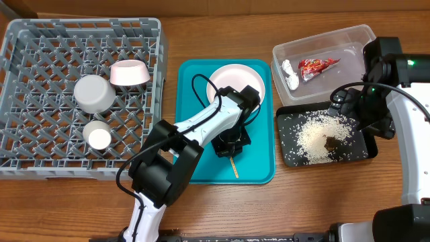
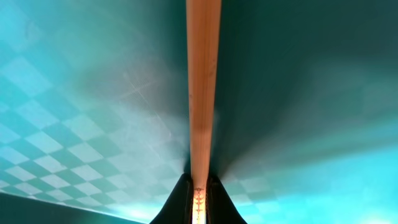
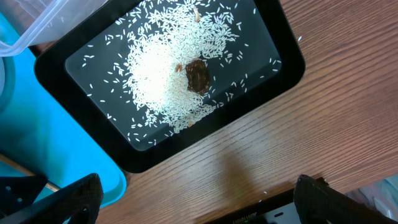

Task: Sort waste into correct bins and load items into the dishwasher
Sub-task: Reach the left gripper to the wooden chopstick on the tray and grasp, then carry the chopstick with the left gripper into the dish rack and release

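Left pincer point(image 2: 199, 194) is right down on the teal tray point(image 1: 195, 161), at the middle of the wooden surface point(image 1: 80, 208). Its two fingers are clamped on the thin wooden stick point(image 2: 202, 93), one on either side, tight against the wood. From above, the stick's free end pokes out from under the pincer toward 6 o'clock, lying along the tray. The big white plate point(image 1: 236, 82) sits on that same tray at 12 o'clock, partly covered by the arm.

Over at 9 o'clock, the grey dish rack point(image 1: 20, 168) holds three pieces. The pinkish bowl point(image 1: 130, 72) is at its 1 o'clock, the light grey bowl point(image 1: 94, 93) is near the centre, and the small white cup point(image 1: 99, 138) is just toward 6 o'clock of that bowl.

At 2 o'clock, the clear tub point(image 1: 322, 37) holds the white tissue point(image 1: 290, 74), with the red-and-white wrapper point(image 1: 317, 66) just beside it. At 4 o'clock, the black tray point(image 1: 289, 158) carries the rice point(image 1: 322, 131), with the brown scrap point(image 1: 331, 142) lying in the pile. Right pincer point(image 3: 199, 205) hangs high over that tray, fingers spread wide and holding nothing.
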### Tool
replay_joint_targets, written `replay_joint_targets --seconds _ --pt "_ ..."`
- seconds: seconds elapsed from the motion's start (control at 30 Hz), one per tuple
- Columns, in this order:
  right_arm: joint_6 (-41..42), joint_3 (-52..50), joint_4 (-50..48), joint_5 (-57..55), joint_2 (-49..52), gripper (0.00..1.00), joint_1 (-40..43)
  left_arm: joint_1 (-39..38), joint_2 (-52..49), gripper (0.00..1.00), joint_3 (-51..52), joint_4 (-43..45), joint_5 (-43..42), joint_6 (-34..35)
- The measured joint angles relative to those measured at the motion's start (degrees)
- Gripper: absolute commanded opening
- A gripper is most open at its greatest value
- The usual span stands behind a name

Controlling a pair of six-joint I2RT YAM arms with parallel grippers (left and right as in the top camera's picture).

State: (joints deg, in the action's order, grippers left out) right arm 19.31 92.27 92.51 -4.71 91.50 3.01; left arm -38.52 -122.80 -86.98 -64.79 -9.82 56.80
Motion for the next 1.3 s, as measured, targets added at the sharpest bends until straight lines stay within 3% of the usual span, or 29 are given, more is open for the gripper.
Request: replay_joint_targets --seconds 0.43,0.67,0.97,1.3 --pt "-0.02 0.00 0.09 0.02 0.00 1.00 0.02 4.15 0.07 0.04 0.07 -1.81 -1.51 -1.11" --pt "-0.02 0.00 0.11 0.00 0.00 1.00 0.00 9.20 7.93 0.04 1.14 -1.68 5.03 -6.58" --pt "-0.02 0.00 0.02 0.00 0.00 1.00 0.00 16.09 28.28 0.04 1.09 0.48 13.57 -29.03" --pt "-0.02 0.00 0.04 0.02 0.00 1.00 0.02 29.90 29.97 0.04 1.14 2.67 17.03 -44.02"
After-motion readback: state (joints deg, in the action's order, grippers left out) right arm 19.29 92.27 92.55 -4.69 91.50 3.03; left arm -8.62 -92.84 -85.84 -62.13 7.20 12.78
